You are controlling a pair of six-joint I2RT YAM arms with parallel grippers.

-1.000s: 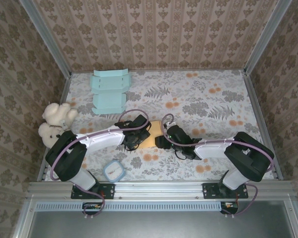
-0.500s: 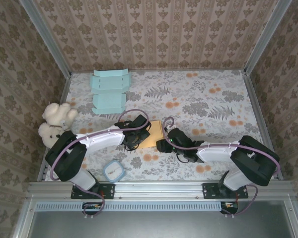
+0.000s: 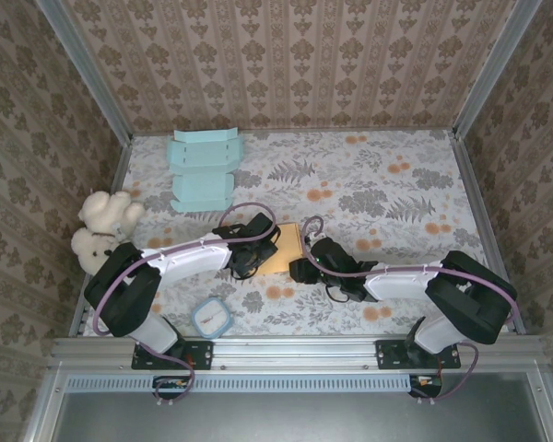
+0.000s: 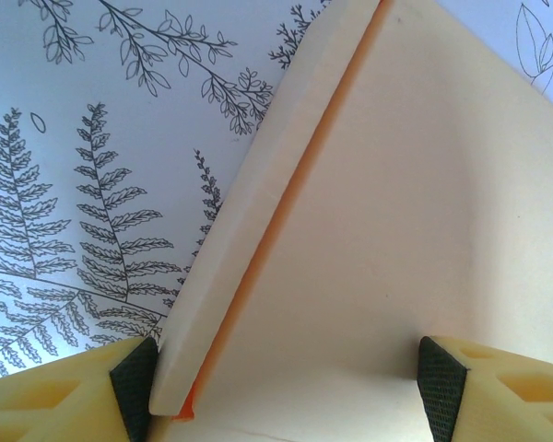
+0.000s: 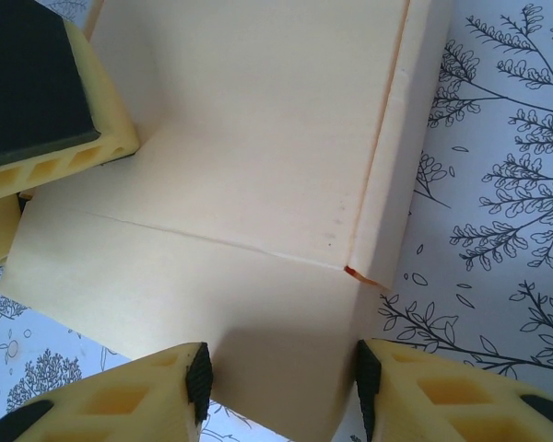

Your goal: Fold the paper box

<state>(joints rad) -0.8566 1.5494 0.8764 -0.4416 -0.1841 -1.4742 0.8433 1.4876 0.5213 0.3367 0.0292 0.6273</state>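
**Both grippers reach, part open, for a cream card box at mid-desk**

At the far left edge of the desk [image 3: 378,184], which is covered by a cloth printed with grey ferns and orange blossoms, sit two fluffy cream teddy bears [image 3: 104,230]. Behind them, near the back wall, a flat teal card blank [image 3: 204,170] lies unfolded, its edges notched with tabs. By the near edge rests a small rounded-square dish [image 3: 211,318] with a pale blue rim.

The left gripper [image 3: 255,247] reaches in from the left to the paper box [image 3: 286,244], a tan, partly folded piece of smooth card lying at the middle of the desk. In the left wrist view its yellow, ribbed fingers [image 4: 46,405] carry black pads. One pad is at the end of a raised, doubled side wall with an orange inner face. The other meets the broad flat panel, and the gripper [image 4: 286,387] is part open over the paper box [image 4: 396,212].

The right gripper [image 3: 300,267] meets the box's near right corner. Seen from the right wrist, its pads [image 5: 199,378] sit on both sides of a creased section, closing on the paper box [image 5: 249,166], the gripper [image 5: 281,382] straddling the card. A straight fold line crosses the matte panel, and an upright wall runs along its right side.
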